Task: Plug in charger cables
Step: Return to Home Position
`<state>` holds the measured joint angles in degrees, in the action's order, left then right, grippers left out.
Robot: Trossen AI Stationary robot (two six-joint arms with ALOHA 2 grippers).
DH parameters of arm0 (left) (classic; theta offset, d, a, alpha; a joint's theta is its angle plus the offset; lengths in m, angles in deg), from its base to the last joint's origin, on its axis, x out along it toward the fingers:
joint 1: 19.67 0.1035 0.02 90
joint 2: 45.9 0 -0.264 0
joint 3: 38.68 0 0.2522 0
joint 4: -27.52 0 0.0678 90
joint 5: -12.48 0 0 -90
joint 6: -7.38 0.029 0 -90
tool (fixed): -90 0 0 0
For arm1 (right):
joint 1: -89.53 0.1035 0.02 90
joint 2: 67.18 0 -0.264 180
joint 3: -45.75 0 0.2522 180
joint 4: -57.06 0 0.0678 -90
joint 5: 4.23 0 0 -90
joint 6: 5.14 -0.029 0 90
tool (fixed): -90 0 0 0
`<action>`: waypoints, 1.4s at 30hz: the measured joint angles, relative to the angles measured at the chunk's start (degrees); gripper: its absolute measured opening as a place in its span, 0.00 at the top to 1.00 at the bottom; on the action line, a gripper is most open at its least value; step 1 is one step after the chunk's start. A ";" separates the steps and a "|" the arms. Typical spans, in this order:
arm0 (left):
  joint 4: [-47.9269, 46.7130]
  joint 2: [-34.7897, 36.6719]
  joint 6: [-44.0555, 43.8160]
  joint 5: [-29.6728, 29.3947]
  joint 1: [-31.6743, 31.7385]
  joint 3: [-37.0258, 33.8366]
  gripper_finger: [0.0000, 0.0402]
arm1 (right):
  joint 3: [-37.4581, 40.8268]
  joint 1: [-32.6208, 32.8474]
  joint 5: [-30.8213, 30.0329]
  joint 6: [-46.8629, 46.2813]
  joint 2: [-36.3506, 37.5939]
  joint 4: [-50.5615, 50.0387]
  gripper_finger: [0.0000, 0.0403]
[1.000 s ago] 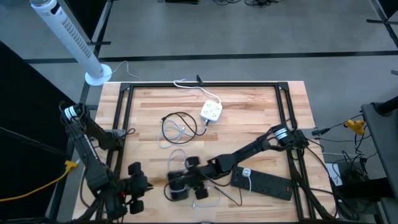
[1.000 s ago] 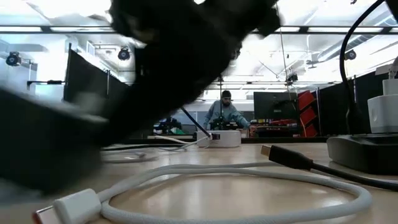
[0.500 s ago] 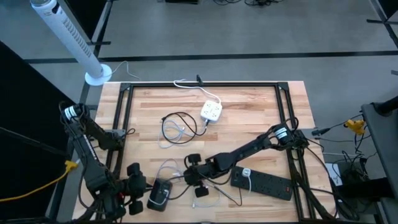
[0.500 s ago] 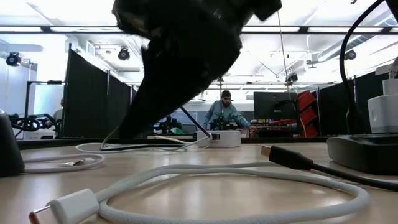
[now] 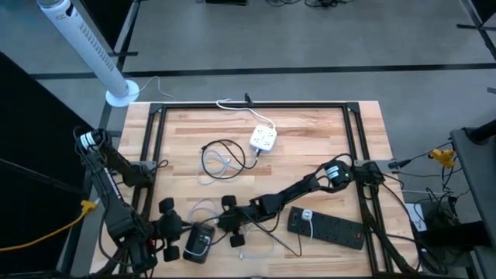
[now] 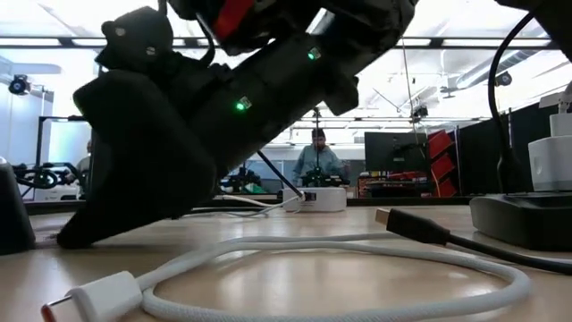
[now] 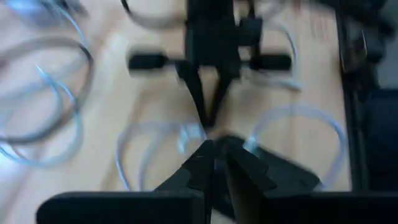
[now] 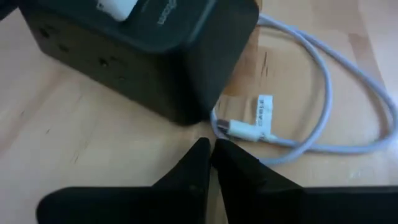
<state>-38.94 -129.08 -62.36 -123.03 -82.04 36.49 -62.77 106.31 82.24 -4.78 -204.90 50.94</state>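
My right gripper point(image 5: 216, 228) is shut, its tips low at the table point(image 6: 71, 237) beside a black charger block point(image 8: 143, 50) that carries a white plug. Just ahead of the tips lies a white charger cable point(image 8: 323, 93), whose tagged plug point(image 8: 244, 130) rests flat on the wood. My left gripper point(image 7: 214, 149) is shut with nothing between its fingers, raised above the table's near left and facing the right gripper. Another white cable point(image 6: 340, 255) and a black plug point(image 6: 411, 224) lie on the table close to the low camera. More coiled cables point(image 5: 221, 159) lie mid-table.
A long black power strip point(image 5: 325, 226) lies near the right front, with a white plug in it. The white socket cube point(image 5: 263, 139) sits at the far middle. A black metal frame point(image 5: 155, 155) runs around the table's edges. A person sits in the room beyond point(image 6: 317, 161).
My right gripper has gone down to the table and toward its left edge, and its fingers have closed. The black charger block, which was at that gripper a second ago, has slid toward the left edge and now lies still near my left gripper.
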 joint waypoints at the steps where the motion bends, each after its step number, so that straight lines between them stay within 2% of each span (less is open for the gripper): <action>1: 0.07 0.17 0.84 -1.74 0.00 0.00 0.93 | -0.40 -0.11 0.02 0.55 0.17 -0.21 0.97; 3: 0.03 0.85 2.42 -3.92 0.01 0.00 0.93 | -0.66 -0.41 -0.40 1.77 1.02 -2.74 0.97; 8: -0.05 1.97 3.39 -11.46 -0.26 -0.01 0.93 | -0.60 -0.13 -3.38 4.94 7.48 -19.14 0.97; 11: 0.09 1.83 2.52 -12.47 0.20 -0.22 0.93 | 1.27 0.17 -5.41 2.43 11.82 -25.31 0.97; 15: 1.22 0.61 2.48 -17.53 0.16 -1.39 0.93 | 7.54 1.45 -7.83 3.91 20.49 -20.30 0.97; 20: 10.90 0.35 7.62 -32.41 -2.52 -6.17 0.93 | 17.06 2.61 -8.61 2.89 31.06 -15.40 0.97; 23: 15.89 0.37 7.66 -35.79 -3.00 -10.08 0.93 | 23.51 3.08 -9.36 0.65 36.23 -10.86 0.97; 27: 26.81 0.37 7.66 -35.85 -1.73 -16.50 0.93 | 34.60 4.49 -7.99 2.66 44.05 3.87 0.97; 31: 43.88 0.35 12.10 -32.50 0.99 -23.03 0.93 | 46.32 4.96 -8.09 3.60 52.67 15.43 0.97; 32: 50.40 0.17 16.16 -31.06 1.75 -24.47 0.94 | 48.90 4.94 -8.10 2.76 54.63 16.83 0.97; 34: 67.13 -0.87 29.56 -26.53 3.41 -26.90 0.94 | 53.44 4.82 -8.26 0.52 57.49 19.16 0.97; 36: 85.17 -2.50 46.69 -18.76 5.43 -28.80 0.94 | 57.39 4.83 -7.88 -2.90 59.29 22.01 0.97; 39: 108.97 -5.93 68.07 0.16 9.05 -30.85 0.94 | 62.15 4.74 -0.84 -5.24 60.03 31.77 0.97; 41: 117.85 -7.93 74.22 11.10 11.59 -31.30 0.94 | 64.71 4.79 5.15 -4.34 59.92 38.17 0.97; 42: 119.99 -8.56 75.06 14.12 12.77 -31.54 0.94 | 65.74 4.85 6.71 -3.79 59.86 40.28 0.97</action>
<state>81.05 -137.64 12.70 -108.91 -69.27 4.94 2.97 111.16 88.96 -8.57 -145.04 91.23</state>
